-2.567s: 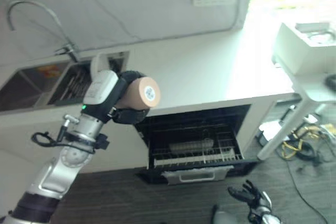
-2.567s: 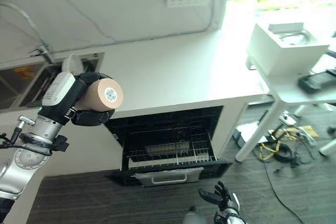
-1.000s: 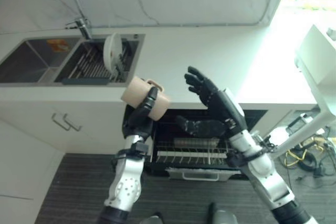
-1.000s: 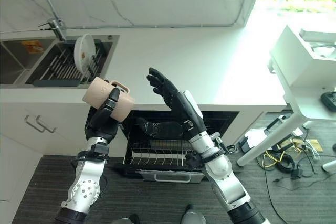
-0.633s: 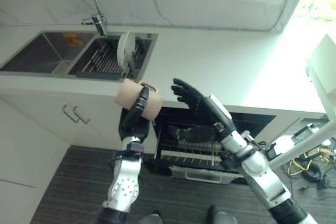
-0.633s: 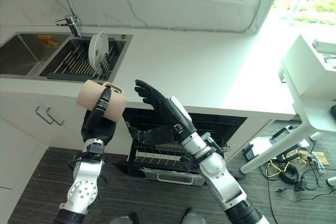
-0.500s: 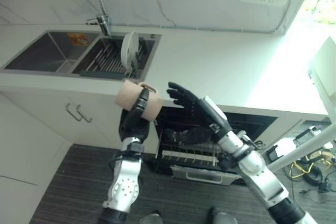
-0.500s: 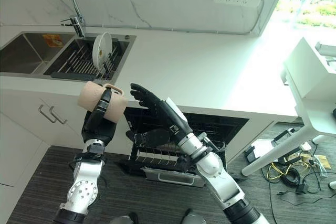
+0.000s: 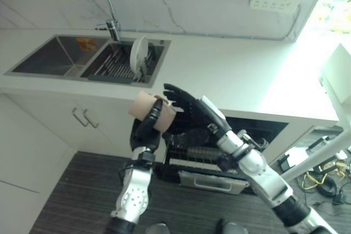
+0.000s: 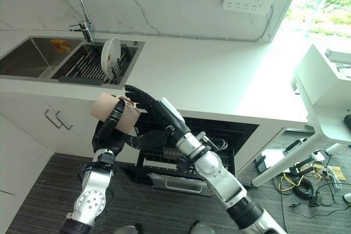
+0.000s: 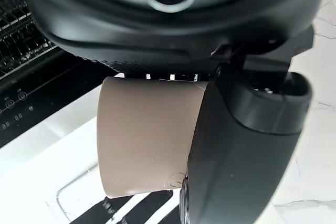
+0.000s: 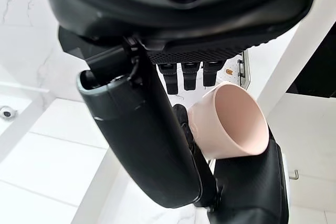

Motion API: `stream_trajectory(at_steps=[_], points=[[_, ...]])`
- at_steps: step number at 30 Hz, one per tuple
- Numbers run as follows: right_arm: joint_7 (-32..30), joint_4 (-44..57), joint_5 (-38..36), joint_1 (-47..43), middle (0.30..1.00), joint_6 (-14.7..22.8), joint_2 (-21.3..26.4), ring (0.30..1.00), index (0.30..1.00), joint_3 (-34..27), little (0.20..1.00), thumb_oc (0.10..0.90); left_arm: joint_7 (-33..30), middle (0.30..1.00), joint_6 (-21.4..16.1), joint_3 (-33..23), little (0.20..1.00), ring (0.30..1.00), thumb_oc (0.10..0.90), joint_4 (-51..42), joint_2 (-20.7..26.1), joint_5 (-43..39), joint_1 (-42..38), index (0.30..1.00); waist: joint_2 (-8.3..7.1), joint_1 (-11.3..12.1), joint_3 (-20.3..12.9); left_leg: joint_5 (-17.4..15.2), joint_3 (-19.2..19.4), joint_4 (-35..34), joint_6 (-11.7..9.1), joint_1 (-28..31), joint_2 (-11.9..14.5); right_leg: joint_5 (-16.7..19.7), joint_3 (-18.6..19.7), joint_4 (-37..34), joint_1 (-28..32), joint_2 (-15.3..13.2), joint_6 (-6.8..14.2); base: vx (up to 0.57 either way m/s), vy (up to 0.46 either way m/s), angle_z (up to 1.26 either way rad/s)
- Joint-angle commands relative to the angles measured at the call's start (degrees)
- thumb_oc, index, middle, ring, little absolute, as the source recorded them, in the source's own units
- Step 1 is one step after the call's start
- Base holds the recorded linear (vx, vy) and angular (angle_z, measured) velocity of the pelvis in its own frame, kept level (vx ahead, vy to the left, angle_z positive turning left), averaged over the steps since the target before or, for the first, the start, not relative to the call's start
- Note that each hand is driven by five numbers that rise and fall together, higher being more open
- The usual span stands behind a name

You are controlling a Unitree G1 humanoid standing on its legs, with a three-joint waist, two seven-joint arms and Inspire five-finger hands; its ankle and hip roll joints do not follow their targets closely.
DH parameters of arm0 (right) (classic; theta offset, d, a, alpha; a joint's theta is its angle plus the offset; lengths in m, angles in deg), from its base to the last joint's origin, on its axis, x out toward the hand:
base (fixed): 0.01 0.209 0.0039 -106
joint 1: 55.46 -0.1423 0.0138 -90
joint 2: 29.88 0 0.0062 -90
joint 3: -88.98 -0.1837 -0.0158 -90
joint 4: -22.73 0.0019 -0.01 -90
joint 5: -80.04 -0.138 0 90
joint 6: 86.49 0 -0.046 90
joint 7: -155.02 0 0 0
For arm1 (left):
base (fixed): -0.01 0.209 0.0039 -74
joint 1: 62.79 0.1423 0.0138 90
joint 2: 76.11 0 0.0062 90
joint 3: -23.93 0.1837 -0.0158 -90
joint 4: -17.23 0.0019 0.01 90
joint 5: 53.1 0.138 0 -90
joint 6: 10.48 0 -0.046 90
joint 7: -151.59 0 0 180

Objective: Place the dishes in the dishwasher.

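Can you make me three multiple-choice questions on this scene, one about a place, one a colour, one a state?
1. Where is the white plate?
A. upright in the sink rack
B. flat on the counter
C. in the dishwasher

2. What colour is the mug in the left hand?
A. blue
B. beige-pink
C. black

3. What is the state of the dishwasher under the counter?
A. shut
B. open, rack showing
C. lifted onto the counter

Answers:
1 A, it stands on edge among the rack's bars.
2 B, both eye views and the left wrist view show a pale beige-pink cup.
3 B, its dark inside and wire rack are visible behind the right hand.
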Motion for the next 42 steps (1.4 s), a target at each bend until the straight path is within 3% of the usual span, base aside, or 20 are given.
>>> stream_trajectory(at_steps=[1,13,14,19,21,26,35,42], points=[[-4.05,-0.2,1.95,-7.64,0.9,3.42,-4.06,0.9,0.9,-0.62,0.9,0.8,-0.17,0.3,-5.79,1.8,0.3,0.3,0.4,-3.37,0.32,8.98,-7.39,0.3,-0.71,1.28,-3.4,-2.68,-1.58,1.28,0.36,0.34,0.95,-2.98,-0.45,-3.87,6.09,-1.6,3.39,0.0,0.0,0.0],[-8.32,-6.89,5.95,-12.38,0.9,-1.01,-6.4,0.9,0.9,1.8,0.9,0.8,-3.12,0.3,-7.09,4.94,0.3,0.3,0.4,0.4,0.82,14.95,-9.15,0.3,-0.85,2.71,-3.32,-2.6,-2.52,1.28,0.52,0.24,0.43,-2.88,-1.1,-3.87,6.84,-2.02,3.62,0.03,0.003,0.07],[-7.74,-7.36,5.26,-12.89,0.9,-3.62,-6.38,0.9,0.9,2.05,0.9,0.8,-3.45,0.3,-7.19,5.0,0.3,0.3,0.4,0.41,1.13,17.55,-9.46,0.3,-1.05,2.89,-3.42,-2.64,-2.6,1.28,0.56,0.11,0.37,-2.87,-1.21,-3.87,6.82,-2.15,3.71,0.03,-0.002,0.05],[-4.98,-8.11,2.79,-14.0,0.9,-5.24,-5.84,0.9,0.9,2.47,0.9,0.8,-3.67,0.3,-6.58,5.11,0.3,0.3,0.4,0.93,1.77,17.24,-10.13,0.3,-1.33,3.09,-3.23,-2.61,-2.93,1.28,0.59,-0.01,0.19,-2.79,-1.33,-3.87,6.9,-2.17,3.77,0.01,0.002,0.06],[-2.88,-7.36,1.01,-15.93,0.9,-8.1,-6.08,0.9,0.9,2.83,0.9,0.8,-3.2,0.3,-6.81,5.77,0.3,0.3,0.4,2.58,1.29,17.59,-10.74,0.3,-1.76,3.26,-3.29,-2.75,-3.01,1.28,0.7,0.02,-0.01,-2.76,-1.24,-3.87,6.94,-2.17,3.85,0.02,-0.007,0.07],[-2.53,-9.78,3.0,-18.67,0.9,-10.92,-6.92,0.9,0.9,4.68,0.9,0.8,-4.23,0.3,-7.02,6.33,0.3,0.3,0.4,3.65,0.94,20.05,-11.63,0.3,-2.01,3.72,-3.44,-2.72,-3.11,1.28,0.7,0.08,-0.05,-2.78,-1.22,-3.87,7.04,-2.12,3.82,0.0,0.0,0.0],[-4.35,-12.92,6.64,-22.32,0.9,-7.89,-9.51,0.9,0.9,6.87,0.9,0.8,-5.95,0.3,-6.49,8.77,0.3,0.3,0.4,5.68,-0.59,19.27,-14.02,0.3,-2.27,4.41,-3.07,-2.59,-3.69,1.28,0.73,-0.07,-0.19,-2.69,-1.4,-3.87,7.17,-2.08,3.85,0.0,-0.001,0.0],[-7.12,-13.89,6.46,-25.1,0.9,-8.39,-11.22,0.9,0.9,7.49,0.9,0.8,-7.17,0.3,-7.72,10.67,0.3,0.3,0.4,7.75,-2.2,19.48,-15.23,0.3,-2.28,4.68,-2.65,-2.54,-3.87,1.28,0.79,-0.2,-0.34,-2.63,-1.42,-3.87,7.15,-2.1,3.82,0.0,0.0,0.0]])
